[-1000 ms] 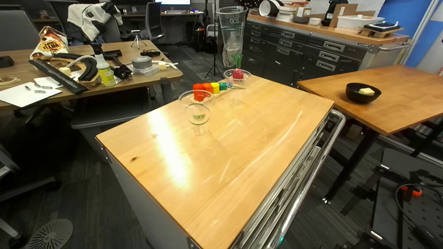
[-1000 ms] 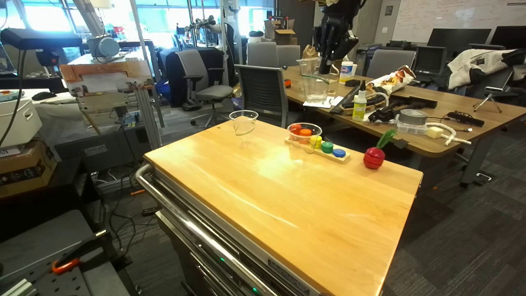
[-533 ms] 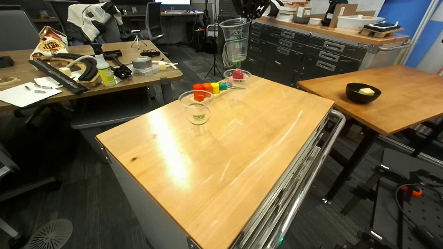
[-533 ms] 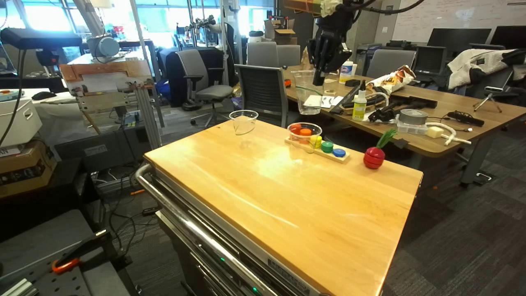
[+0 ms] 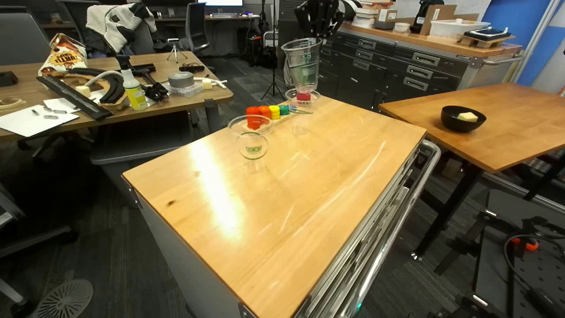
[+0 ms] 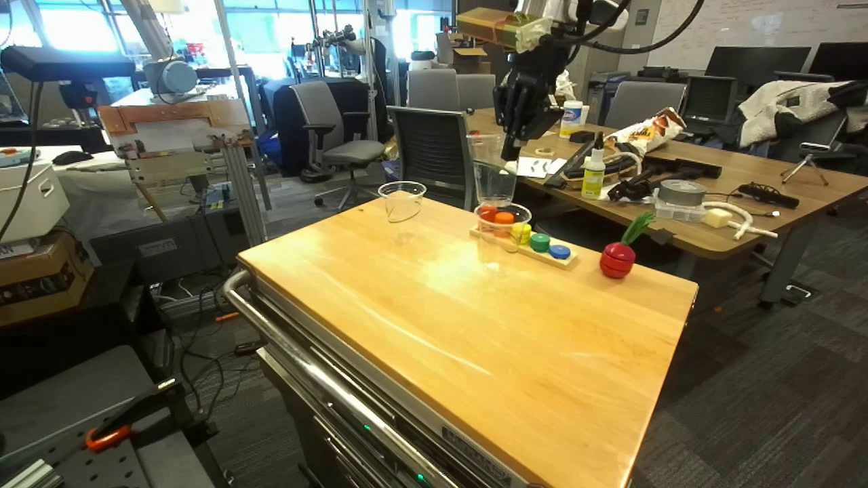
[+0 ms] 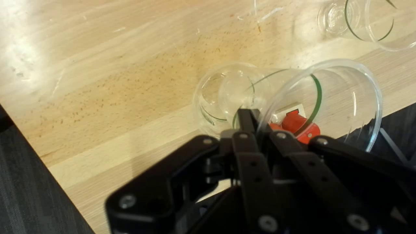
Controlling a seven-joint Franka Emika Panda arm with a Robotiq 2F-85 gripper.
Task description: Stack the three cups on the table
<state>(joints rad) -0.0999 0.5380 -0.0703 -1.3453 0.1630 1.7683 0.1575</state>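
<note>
The gripper point(image 7: 254, 121) has its 2 jaws nearly together, pinching the wall of a clear, tapering cup point(image 6: 491, 184) near the rim. In an exterior view, it hangs mouth-up over a clear 2nd cup point(image 6: 500, 238) beside a row of blocks point(image 6: 539, 242); whether the 2 touch, I cannot tell. To the left, the 3rd cup point(image 6: 403, 203) stands on the table point(image 6: 434, 318), its wood top glossy and scuffed.

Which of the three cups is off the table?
The cup pinched in the jaws, held aloft; the other two cups stand upright on the table.
</note>
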